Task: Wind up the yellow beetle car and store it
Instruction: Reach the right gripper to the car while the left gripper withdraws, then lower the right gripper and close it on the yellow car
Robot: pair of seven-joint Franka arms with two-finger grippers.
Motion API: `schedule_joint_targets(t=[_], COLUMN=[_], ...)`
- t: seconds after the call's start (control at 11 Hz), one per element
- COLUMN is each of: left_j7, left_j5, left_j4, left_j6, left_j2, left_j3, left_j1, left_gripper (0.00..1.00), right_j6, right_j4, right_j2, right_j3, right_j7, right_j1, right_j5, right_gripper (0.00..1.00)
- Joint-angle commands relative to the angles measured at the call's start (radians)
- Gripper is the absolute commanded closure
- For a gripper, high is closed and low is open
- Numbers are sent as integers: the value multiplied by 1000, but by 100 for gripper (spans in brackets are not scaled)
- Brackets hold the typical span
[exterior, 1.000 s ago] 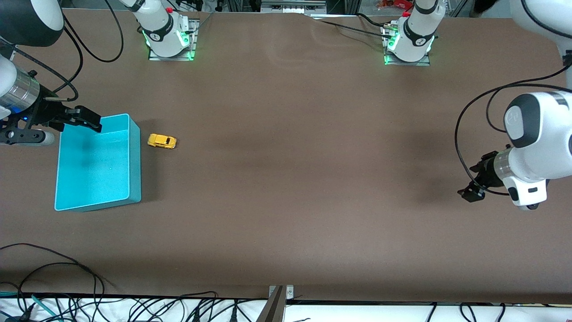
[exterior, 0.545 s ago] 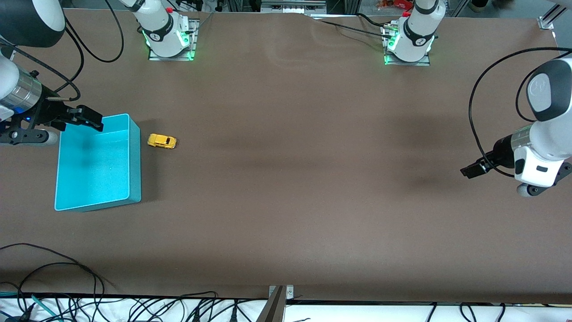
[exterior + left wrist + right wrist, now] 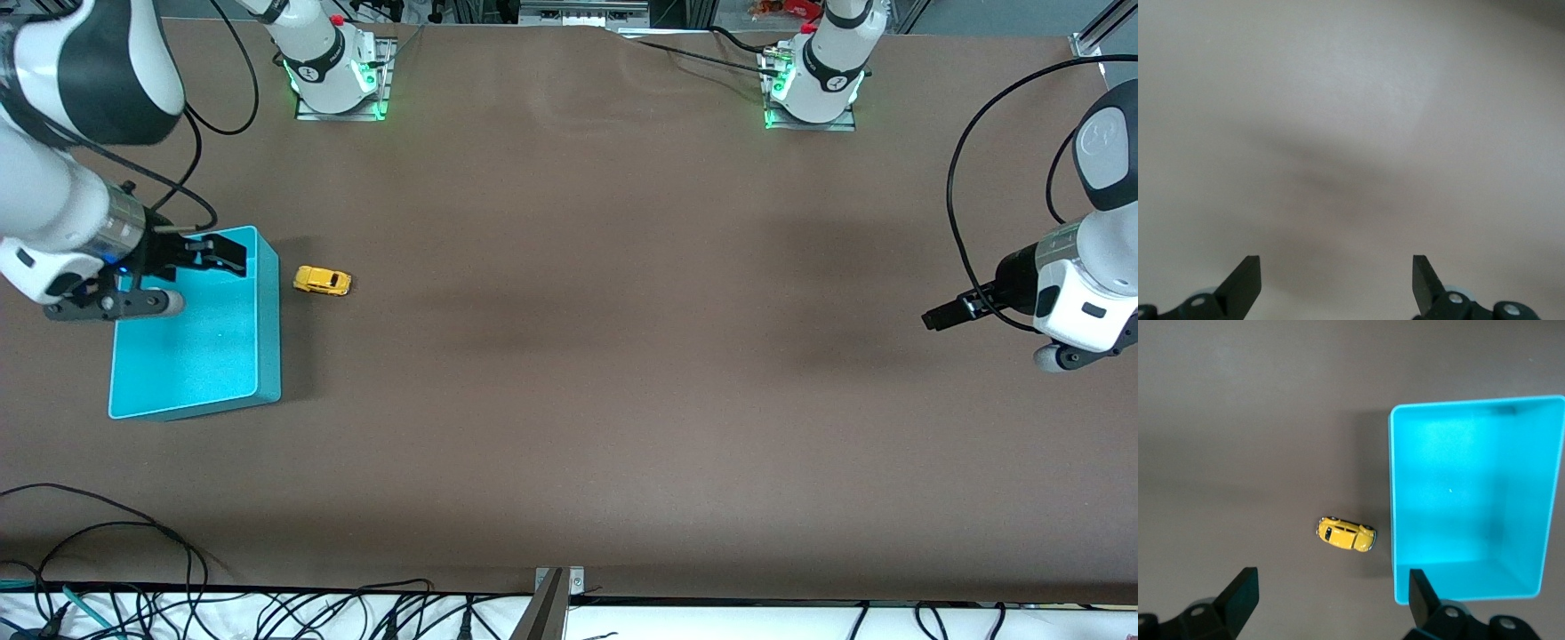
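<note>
The yellow beetle car (image 3: 322,281) sits on its wheels on the brown counter (image 3: 587,356), just beside the teal bin (image 3: 191,356) near the edge at the right arm's end, apart from the bin wall. The right claw (image 3: 213,253) hangs over the bin's rim, fingers spread wide and empty. The left claw (image 3: 942,316) hovers over bare counter near the edge at the left arm's end, also wide open, holding nothing.

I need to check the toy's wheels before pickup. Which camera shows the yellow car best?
The right wrist view: the yellow beetle car appears largest, unobstructed beside the teal bin. The front view shows it small; the left wrist view shows only bare table.
</note>
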Motion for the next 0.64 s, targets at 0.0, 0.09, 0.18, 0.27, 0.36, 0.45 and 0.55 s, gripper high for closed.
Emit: schedule_joint_targets(t=[0.0,0.09,0.18,0.27,0.36,0.45,0.55], left_j7=[96,95,95,95,95,95,95], left_j5=[-6,-6,-6,-6,-6,-6,-6], left_j4=[1,-2,-8,-31,-58,-88,-91], left_j6=[-19,-19,-19,-12,8,36,43], left_j2=[2,0,-2,-17,-32,-47,-51], left_j3=[-34,-78,-132,-155,-157,-158,-158], left_j1=[10,38,82,99,96,93,93], left_gripper=[0,0,0,0,0,0,0], right_j6=[25,48,69,100,135,198,274], right_j4=[66,33,-9,-74,-142,-214,-283], right_j2=[97,106,113,105,97,85,70], right_j3=[7,5,10,28,42,44,48], right_j7=[-138,-197,-250,-324,-410,-500,-597], right_j1=[55,79,87,89,89,89,87], right_j5=[65,67,66,67,66,64,63], right_gripper=[0,0,0,0,0,0,0])
